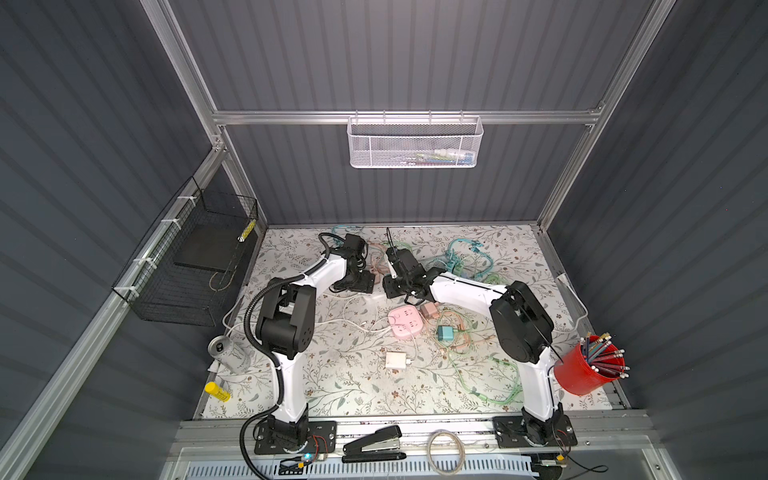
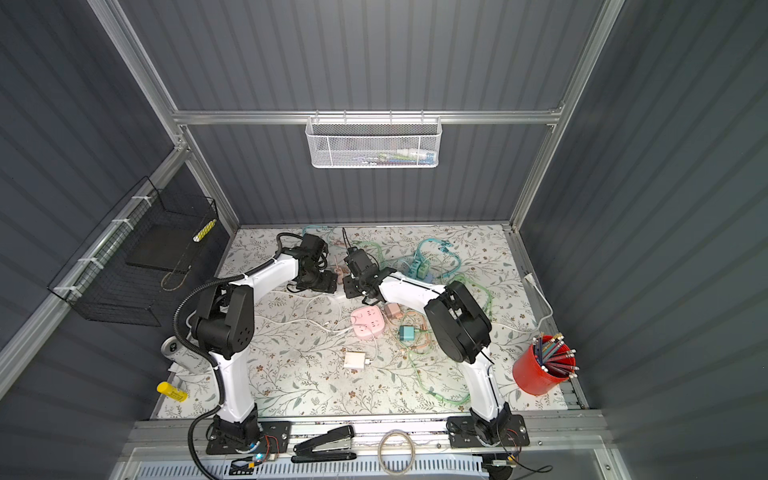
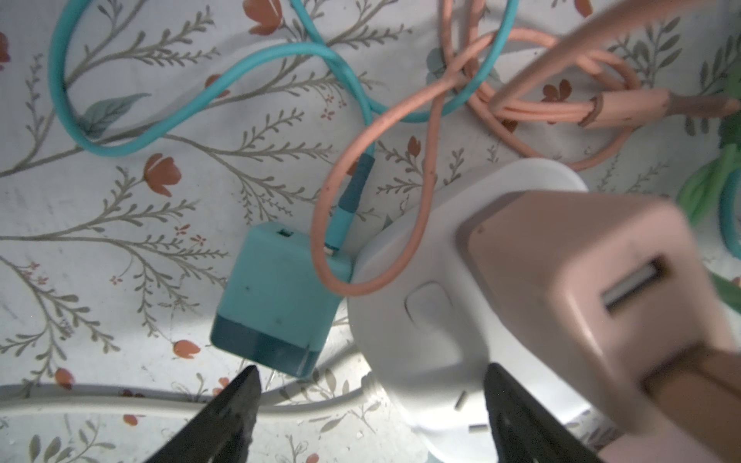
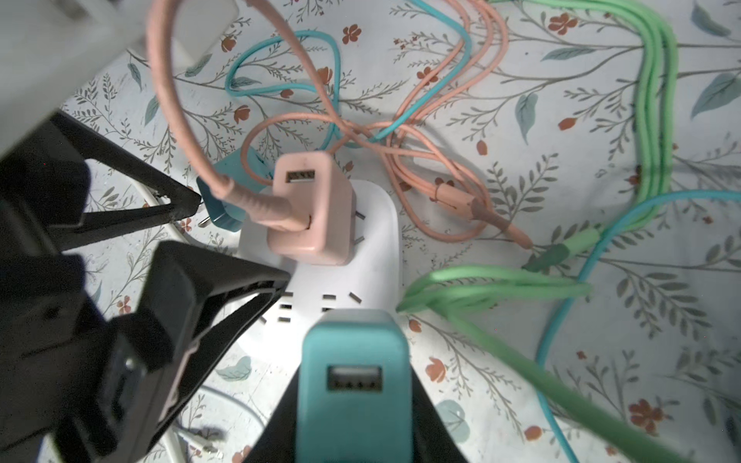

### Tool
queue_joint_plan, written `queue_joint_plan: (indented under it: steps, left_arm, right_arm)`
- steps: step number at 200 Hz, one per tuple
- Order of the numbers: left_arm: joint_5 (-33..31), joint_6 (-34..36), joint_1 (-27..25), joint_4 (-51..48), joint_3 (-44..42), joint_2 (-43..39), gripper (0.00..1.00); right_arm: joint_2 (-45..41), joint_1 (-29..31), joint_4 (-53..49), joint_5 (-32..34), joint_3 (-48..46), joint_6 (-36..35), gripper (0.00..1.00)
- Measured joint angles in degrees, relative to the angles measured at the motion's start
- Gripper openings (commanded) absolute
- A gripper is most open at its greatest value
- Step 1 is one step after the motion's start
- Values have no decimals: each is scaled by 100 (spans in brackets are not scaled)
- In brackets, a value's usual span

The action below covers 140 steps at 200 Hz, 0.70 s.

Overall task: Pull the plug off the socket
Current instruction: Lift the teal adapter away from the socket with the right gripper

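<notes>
Both arms reach in over the desk (image 1: 353,386). In both top views the two pincers meet nose to nose just below centre frame, hiding what lies under them, so the wrist views tell it.

The right pincer (image 4: 355,405) is closed on the teal plug (image 4: 355,348), one black finger on each flank. That plug stands right over the near end of the white socket (image 4: 377,264). Its body covers the slots, so I cannot tell whether its prongs are in.

The left pincer (image 3: 371,371) is spread wide and holds nothing. One fingertip sits by the second teal plug (image 3: 276,296), the other over the socket. The pink plug (image 4: 312,208) stands on the socket just beyond those tips, not between them, and a pink cable (image 4: 168,100) runs into its face.

Count around the socket: one socket, one pink plug and two teal plugs. The second teal plug lies on the desk just beside the socket's edge. A green cable bundle (image 4: 657,100) and teal loops tangle beyond, too knotted to count.

Lower, further below centre frame in a top view and well apart from the pincers, there is one pink socket (image 1: 405,320). A spare pink plug (image 1: 430,309) lies just beside it and a spare teal plug (image 1: 446,332) near it. One white plug (image 1: 395,359) lies below them.
</notes>
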Motion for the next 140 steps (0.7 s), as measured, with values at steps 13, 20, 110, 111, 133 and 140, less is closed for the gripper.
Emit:
queue_joint_plan:
  steps: [13, 20, 110, 111, 133, 140]
  left_arm:
    - [-4, 0, 0, 39, -44, -28, 87]
    - [-4, 0, 0, 59, -70, -39, 88]
    - [-105, -2, 0, 166, -173, -136, 88]
    - [-107, 0, 0, 170, -177, -140, 88]
    - [-170, 0, 2, 201, -254, -201, 88]
    - [-190, 0, 4, 240, -326, -247, 88]
  right_arm:
    - [-24, -15, 44, -28, -52, 0, 0]
    - [-57, -31, 59, -55, -109, 7, 0]
    - [-299, -490, -28, -605, -415, 42, 4]
    - [-299, -496, -35, -621, -415, 44, 4]
    - [-286, -527, -122, -848, -415, 74, 5]
    - [-275, -527, -155, -914, -411, 76, 5]
